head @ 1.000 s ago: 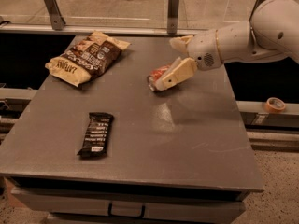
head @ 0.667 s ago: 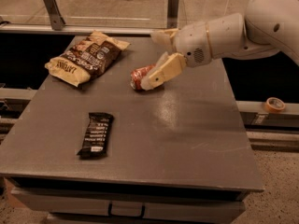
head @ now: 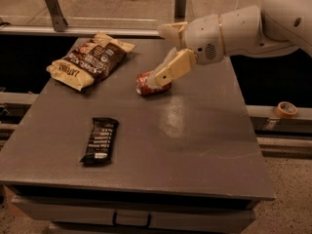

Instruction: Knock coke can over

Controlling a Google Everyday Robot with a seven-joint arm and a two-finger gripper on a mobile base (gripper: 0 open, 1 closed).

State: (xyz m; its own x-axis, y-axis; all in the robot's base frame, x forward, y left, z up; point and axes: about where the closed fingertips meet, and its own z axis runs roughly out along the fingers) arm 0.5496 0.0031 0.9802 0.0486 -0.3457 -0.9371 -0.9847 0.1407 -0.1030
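While sideways, can [head: 145,85] under end effector [head: 161,56].

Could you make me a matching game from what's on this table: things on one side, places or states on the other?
1. coke can
2. snack bar
3. chip bag
4. gripper

A. lying flat, front left of the table
B. open, one finger at the can
C. far left corner
D. on its side, mid-table toward the back

Pairs: 1-D, 2-A, 3-C, 4-B.

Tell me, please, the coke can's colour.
The coke can is red, camera view; hand at its right.
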